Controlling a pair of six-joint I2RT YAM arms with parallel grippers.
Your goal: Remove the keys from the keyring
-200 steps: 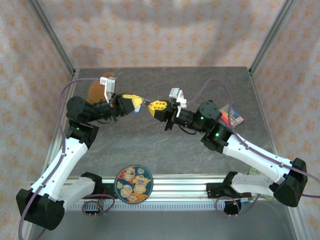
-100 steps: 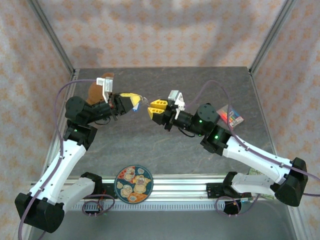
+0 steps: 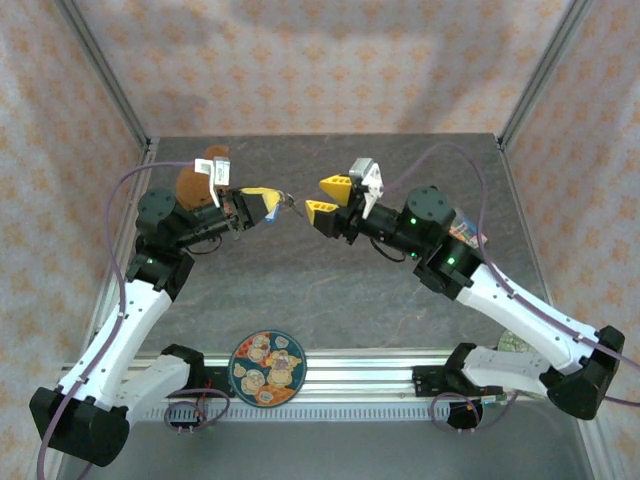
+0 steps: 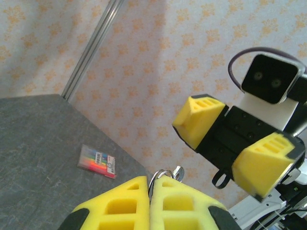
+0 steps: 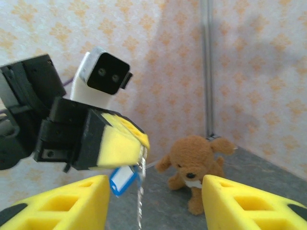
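Round patterned plate (image 3: 268, 368) at the near edge of the table (image 3: 300, 280), between the two arm bases; whether anything lies on its printed face cannot be told. Left gripper (image 3: 268, 203), raised above the far-left part of the table, has its yellow pads pressed together on the keyring (image 4: 160, 175), which sticks out from between the pad tips. The keys (image 5: 140, 194) hang from it as a thin silvery strip beside a small blue tag (image 5: 122, 179). Right gripper (image 3: 330, 197) faces it from the right with its jaws spread and nothing between them. A second earlier this gripper was closed and tip to tip with the left one at the ring; it has since opened and drawn back toward the right, while the left gripper has kept its clamp. Plush dog (image 3: 195, 180) sits near the far-left corner; a colourful packet (image 3: 465, 232) lies near the right edge.
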